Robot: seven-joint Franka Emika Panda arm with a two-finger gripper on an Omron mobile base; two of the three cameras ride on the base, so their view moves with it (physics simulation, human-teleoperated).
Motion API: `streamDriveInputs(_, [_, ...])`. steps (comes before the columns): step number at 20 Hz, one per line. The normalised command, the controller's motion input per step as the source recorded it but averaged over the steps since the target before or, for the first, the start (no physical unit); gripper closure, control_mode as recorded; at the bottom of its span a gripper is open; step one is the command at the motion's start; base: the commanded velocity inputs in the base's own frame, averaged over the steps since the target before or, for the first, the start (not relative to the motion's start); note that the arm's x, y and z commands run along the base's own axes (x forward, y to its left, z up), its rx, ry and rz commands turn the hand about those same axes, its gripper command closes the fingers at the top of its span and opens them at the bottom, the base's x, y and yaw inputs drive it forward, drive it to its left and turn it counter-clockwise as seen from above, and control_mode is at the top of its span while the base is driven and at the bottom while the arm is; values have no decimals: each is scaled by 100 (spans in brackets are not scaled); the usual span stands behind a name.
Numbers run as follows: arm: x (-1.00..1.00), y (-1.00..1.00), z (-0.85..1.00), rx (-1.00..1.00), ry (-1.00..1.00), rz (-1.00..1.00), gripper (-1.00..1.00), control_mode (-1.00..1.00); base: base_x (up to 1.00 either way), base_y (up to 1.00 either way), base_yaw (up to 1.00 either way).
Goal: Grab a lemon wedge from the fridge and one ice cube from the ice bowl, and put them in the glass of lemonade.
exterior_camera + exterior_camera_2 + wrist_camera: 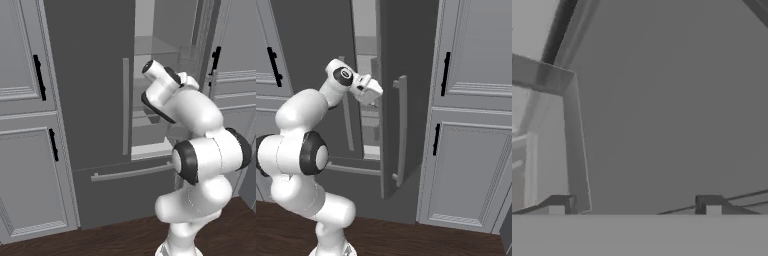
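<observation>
Reaching toward the fridge point(95, 100), the gripper point(634, 207) shows in the hand view as two small dark finger tips set wide apart, nothing between them; jaws spread and empty. Directly ahead of the tips lies a flat dark grey panel, and the light grey edge of a see-through bin runs down to the tip on the left side of that view, just beside it; contact cannot be told. In the right base view the white hand point(367, 90) sits at the edge of the opened right door point(401, 75), near the top of that door's long vertical handle point(401, 130), apparently apart from it. The door stands swung out edge-on toward the camera. Behind the hand the fridge interior is lit, with pale shelves point(150, 122) stacked in the gap, seen in both base views. The left door is closed, its vertical handle point(125, 106) beside the gap, and the lower drawer's horizontal handle point(131, 172) runs beneath. Lemon wedge: cannot make it out on the shelves; the arm covers much of the opening. Paneled grey cabinets point(25, 150) with black pulls flank the fridge on both sides. Dark wood floor point(100, 240) below.
</observation>
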Motion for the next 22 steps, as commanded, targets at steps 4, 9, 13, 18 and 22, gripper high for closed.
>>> streamDriveInputs(4, [-63, -100, -1, 0, -17, -15, -100, -100, 0, 0, 0])
streamDriveInputs(9, [-45, -93, 0, 0, -23, -10, -100, -100, 0, 0, 0])
streamDriveInputs(13, [-26, -68, 0, 1, -27, -3, -100, -100, 0, 0, 0])
streamDriveInputs(18, [-23, -23, 4, 1, -24, 0, -100, -100, 0, 0, 0])
streamDriveInputs(22, [-9, -12, 0, 0, -22, 0, -100, -100, 0, 0, 0])
